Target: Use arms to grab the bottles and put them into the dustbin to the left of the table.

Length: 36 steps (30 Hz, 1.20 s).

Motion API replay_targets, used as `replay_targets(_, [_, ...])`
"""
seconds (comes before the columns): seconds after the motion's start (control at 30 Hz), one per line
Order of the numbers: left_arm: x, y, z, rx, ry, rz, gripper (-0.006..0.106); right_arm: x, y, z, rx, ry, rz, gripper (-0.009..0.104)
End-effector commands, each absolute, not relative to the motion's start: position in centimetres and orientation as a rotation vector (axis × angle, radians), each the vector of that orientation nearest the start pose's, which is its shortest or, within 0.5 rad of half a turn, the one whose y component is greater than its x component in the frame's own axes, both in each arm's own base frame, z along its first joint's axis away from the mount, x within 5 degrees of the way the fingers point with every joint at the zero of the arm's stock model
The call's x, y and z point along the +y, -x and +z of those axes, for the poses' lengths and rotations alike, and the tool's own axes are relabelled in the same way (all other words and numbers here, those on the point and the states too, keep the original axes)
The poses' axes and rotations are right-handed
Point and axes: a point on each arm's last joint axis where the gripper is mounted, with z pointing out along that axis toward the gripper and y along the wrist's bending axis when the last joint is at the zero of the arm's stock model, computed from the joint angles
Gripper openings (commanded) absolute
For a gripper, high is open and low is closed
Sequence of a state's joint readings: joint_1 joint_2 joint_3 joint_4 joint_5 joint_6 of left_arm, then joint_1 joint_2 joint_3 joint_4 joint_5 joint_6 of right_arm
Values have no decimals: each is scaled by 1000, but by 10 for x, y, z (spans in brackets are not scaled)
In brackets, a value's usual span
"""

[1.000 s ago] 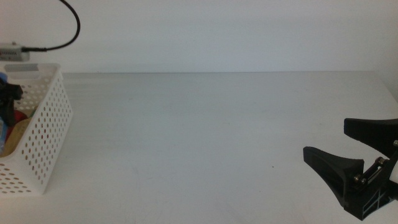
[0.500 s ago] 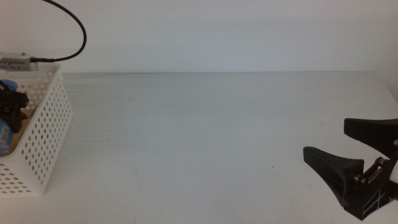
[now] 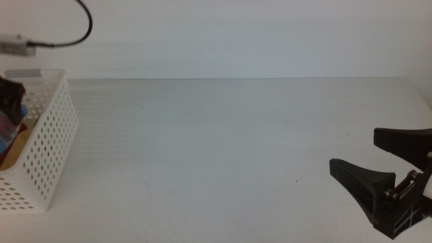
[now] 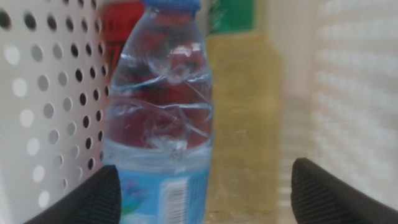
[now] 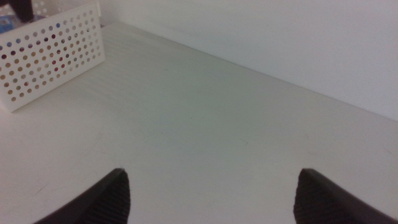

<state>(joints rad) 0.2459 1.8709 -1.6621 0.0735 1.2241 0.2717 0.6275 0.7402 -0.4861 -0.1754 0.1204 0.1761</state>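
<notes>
Inside the dustbin (image 4: 43, 93), the left gripper (image 4: 205, 186) jaws gape wide, the water bottle (image 4: 165, 118) loose between them.

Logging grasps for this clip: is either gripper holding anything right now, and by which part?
Nothing is held. The left gripper is open inside the dustbin, the water bottle released. The right gripper waits open, empty.

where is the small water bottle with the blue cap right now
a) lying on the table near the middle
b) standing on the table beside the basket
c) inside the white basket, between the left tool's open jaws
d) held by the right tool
c: the water bottle sits inside the white basket, next to the yellow bottle, between the spread jaws of the left tool.
</notes>
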Motion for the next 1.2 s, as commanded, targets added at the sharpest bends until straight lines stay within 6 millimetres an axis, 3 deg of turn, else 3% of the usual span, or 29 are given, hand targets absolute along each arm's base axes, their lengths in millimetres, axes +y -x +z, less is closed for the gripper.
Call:
replay_targets(0.0, [83, -358, 333, 2873, -73, 148, 90, 91, -128, 311, 1692, 546, 438, 79])
replay_targets(0.33, [21, -328, 402, 2555, -139, -140, 90, 91, -128, 311, 1692, 546, 438, 79])
replay_targets(0.5, [-8, -302, 437, 2400, -238, -142, 90, 91, -128, 311, 1692, 546, 438, 79])
replay_targets(0.7, [-39, -270, 467, 2248, -362, -162, 90, 91, -128, 311, 1692, 546, 438, 79])
replay_targets(0.9, [-62, -239, 470, 2075, -431, -202, 90, 91, -128, 311, 1692, 546, 438, 79])
replay_targets(1.17, [-58, -195, 446, 1880, -396, -184, 90, 91, -128, 311, 1692, 546, 438, 79])
